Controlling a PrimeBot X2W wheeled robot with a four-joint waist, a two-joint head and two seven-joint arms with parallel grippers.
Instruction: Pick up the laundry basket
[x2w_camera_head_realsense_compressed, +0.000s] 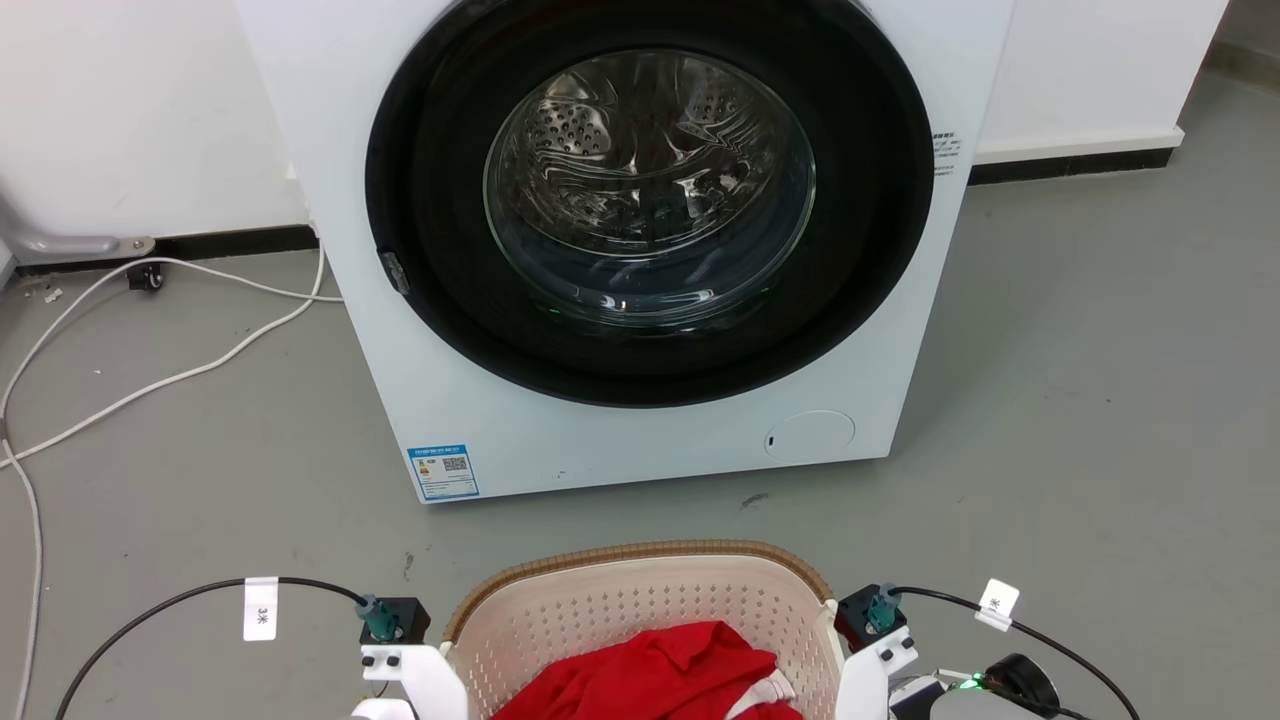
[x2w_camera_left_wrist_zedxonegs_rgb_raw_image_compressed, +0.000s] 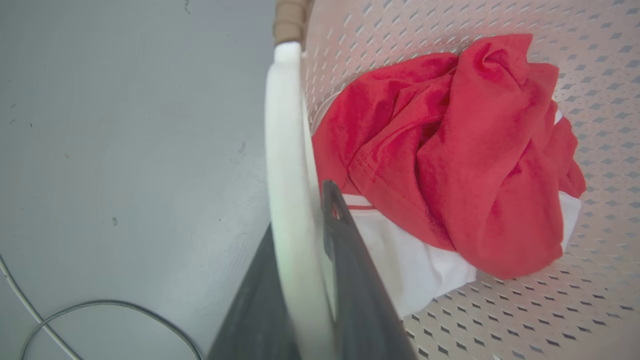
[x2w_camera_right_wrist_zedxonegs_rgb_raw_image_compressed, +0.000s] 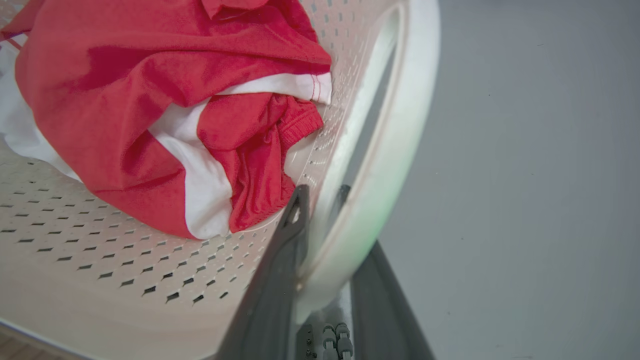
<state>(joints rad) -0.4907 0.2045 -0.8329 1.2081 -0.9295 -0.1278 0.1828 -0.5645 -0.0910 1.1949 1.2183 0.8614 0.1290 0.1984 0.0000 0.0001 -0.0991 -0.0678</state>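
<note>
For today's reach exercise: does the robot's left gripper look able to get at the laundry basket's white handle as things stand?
Likely yes: the left gripper straddles the white handle, one finger inside the laundry basket, one outside, nothing blocking.

Before washing machine (x2w_camera_head_realsense_compressed: 450, 400), on floor (x2w_camera_head_realsense_compressed: 1050, 420): laundry basket (x2w_camera_head_realsense_compressed: 640, 605), clothes (x2w_camera_head_realsense_compressed: 660, 665) in it; cables (x2w_camera_head_realsense_compressed: 200, 365) left of machine.

Washing machine (x2w_camera_head_realsense_compressed: 640, 250) stands close ahead of laundry basket (x2w_camera_head_realsense_compressed: 600, 610); narrow strip of bare floor (x2w_camera_head_realsense_compressed: 640, 518) between them. Open grey floor on both sides. White cables (x2w_camera_head_realsense_compressed: 150, 378) trail over the floor far left. Inside, a red-and-white garment (x2w_camera_left_wrist_zedxonegs_rgb_raw_image_compressed: 450, 150) covers the middle, perforated walls bare around it. White side handle (x2w_camera_left_wrist_zedxonegs_rgb_raw_image_compressed: 285, 150) fills the gap between the fingers of the left gripper (x2w_camera_left_wrist_zedxonegs_rgb_raw_image_compressed: 300, 210); likewise at the right gripper (x2w_camera_right_wrist_zedxonegs_rgb_raw_image_compressed: 321, 192).
</note>
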